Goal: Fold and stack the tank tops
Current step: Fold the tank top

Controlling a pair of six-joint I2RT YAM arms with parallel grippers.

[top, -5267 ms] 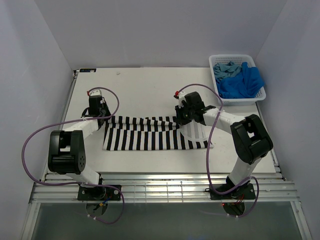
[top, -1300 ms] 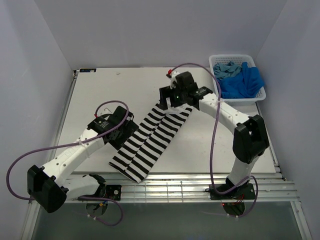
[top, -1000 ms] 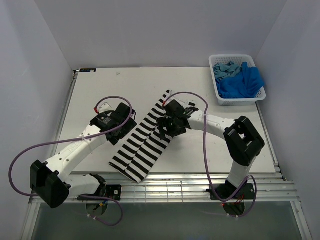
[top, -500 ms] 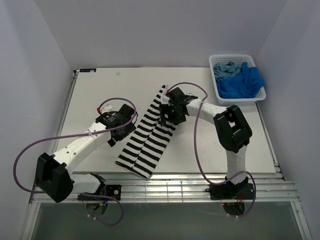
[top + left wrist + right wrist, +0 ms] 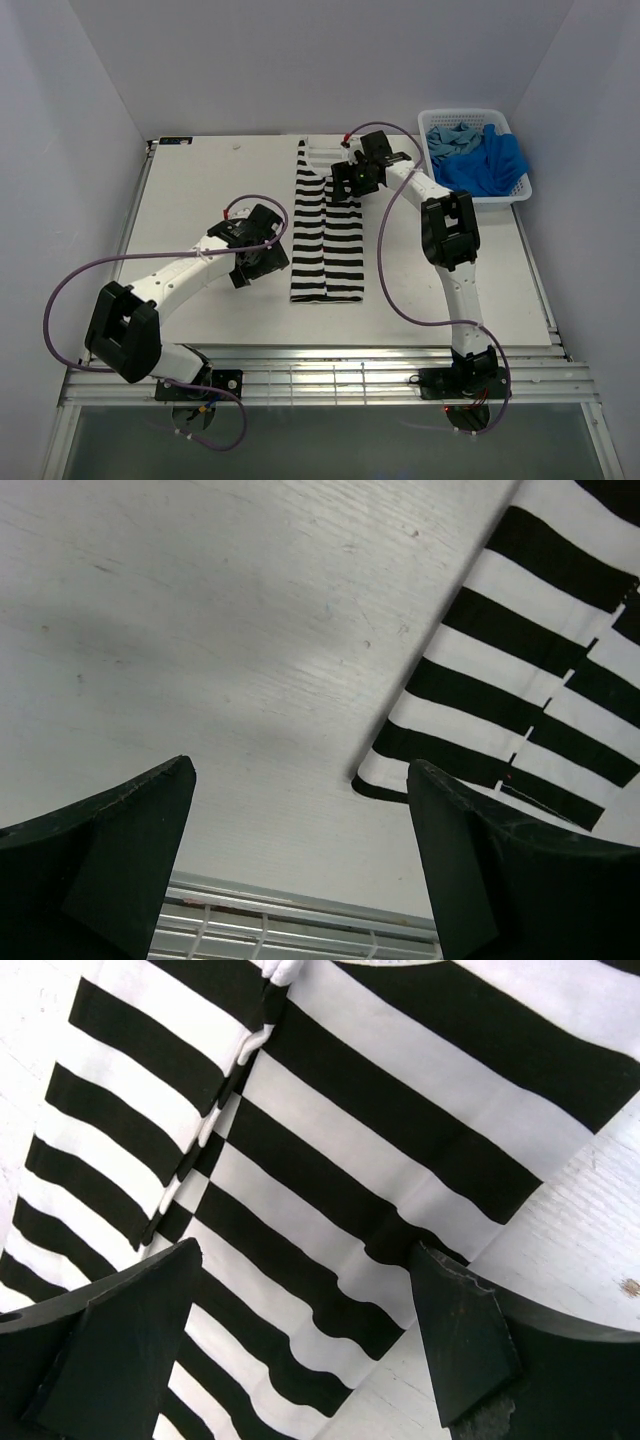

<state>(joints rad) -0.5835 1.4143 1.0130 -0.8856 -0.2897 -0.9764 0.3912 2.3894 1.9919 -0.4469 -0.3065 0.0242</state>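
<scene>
Striped black-and-white cloth tank top (image 5: 327, 225) lies folded mid-frame; my left fingers (image 5: 100, 850) stand wide by its lower left, right fingers (image 5: 110, 1340) wide over its top.

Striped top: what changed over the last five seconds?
The striped top swung from lying crosswise, through a diagonal, to running straight from the near edge towards the far one. The left gripper and right gripper, at its ends before, have let go and stand open. The basket and the blue tops in it stayed put.
</scene>
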